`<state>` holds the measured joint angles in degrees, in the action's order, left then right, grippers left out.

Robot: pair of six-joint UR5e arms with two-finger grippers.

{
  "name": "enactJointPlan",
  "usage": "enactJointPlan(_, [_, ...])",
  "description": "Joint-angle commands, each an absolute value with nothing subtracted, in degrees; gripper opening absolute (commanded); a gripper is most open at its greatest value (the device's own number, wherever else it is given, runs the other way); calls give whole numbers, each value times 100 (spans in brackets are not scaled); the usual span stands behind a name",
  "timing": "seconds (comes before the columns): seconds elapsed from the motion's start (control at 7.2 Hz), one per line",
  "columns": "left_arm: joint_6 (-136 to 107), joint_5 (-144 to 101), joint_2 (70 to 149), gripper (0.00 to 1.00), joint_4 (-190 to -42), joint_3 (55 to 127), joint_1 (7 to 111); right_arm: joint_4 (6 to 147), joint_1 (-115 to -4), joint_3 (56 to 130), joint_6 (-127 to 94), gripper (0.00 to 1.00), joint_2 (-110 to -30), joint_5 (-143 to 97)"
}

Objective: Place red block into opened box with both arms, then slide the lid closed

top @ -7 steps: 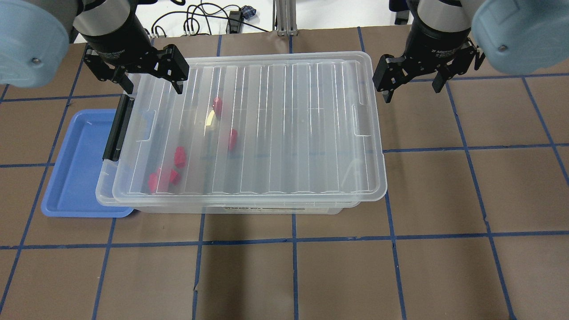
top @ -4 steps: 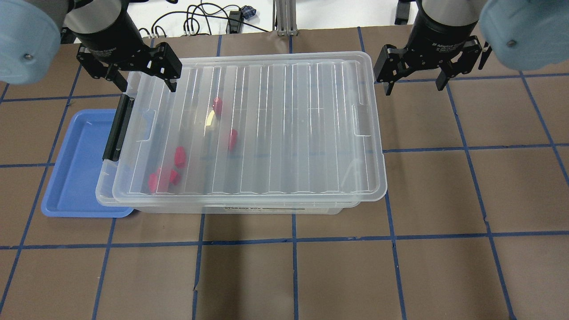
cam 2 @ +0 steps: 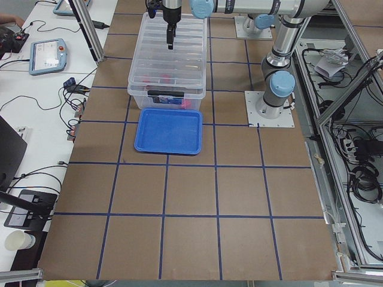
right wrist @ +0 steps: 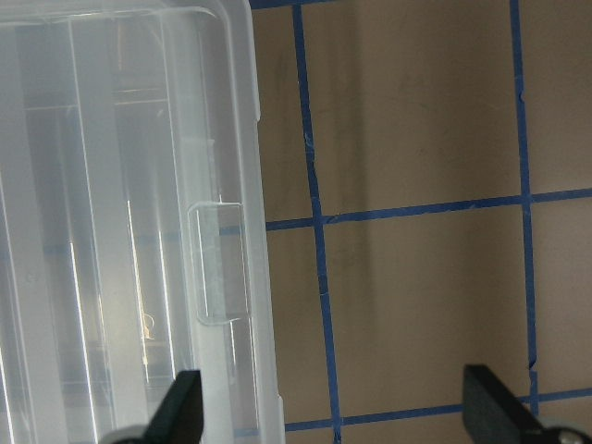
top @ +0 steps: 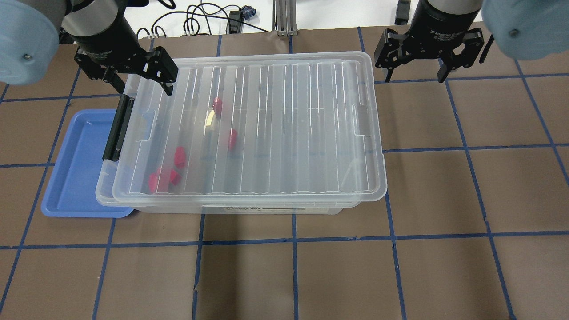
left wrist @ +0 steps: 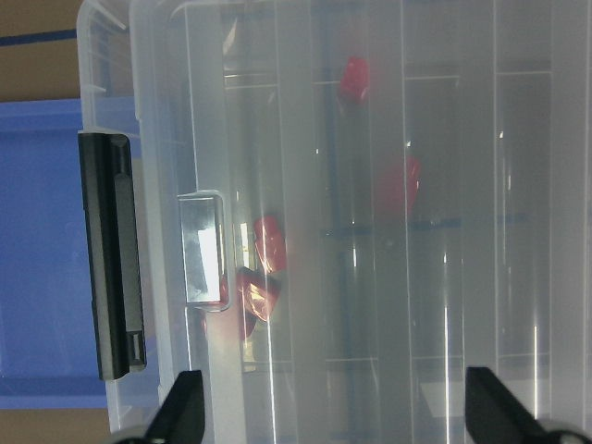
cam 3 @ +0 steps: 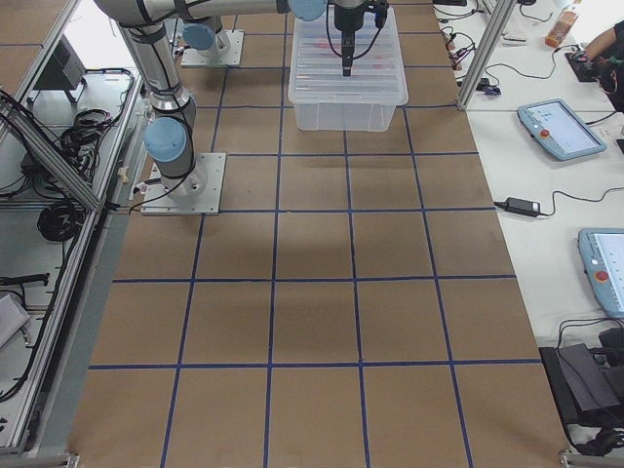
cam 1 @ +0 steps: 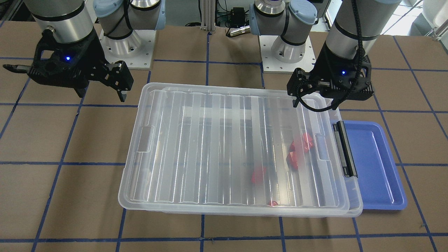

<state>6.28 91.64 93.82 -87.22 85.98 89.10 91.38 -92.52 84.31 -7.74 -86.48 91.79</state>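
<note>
A shallow blue tray (top: 75,169) lies flat on the brown table (top: 293,275), which is marked into squares by blue tape. Beyond the table's far edge, black cables (top: 200,20) lie looped on a white surface. A side bench holds a teach pendant (cam 2: 48,55) and a paper cup (cam 2: 16,240).
</note>
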Motion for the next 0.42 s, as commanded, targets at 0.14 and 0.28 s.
enactJointPlan(0.14, [686,9019,9387,100,-8763,8561,8947,9132,-9255,8437,-738,100,-8648,9185])
enactJointPlan(0.28, [677,9018,9387,100,-8789,8569,8956,9132,-9255,8446,-730,100,-8648,9185])
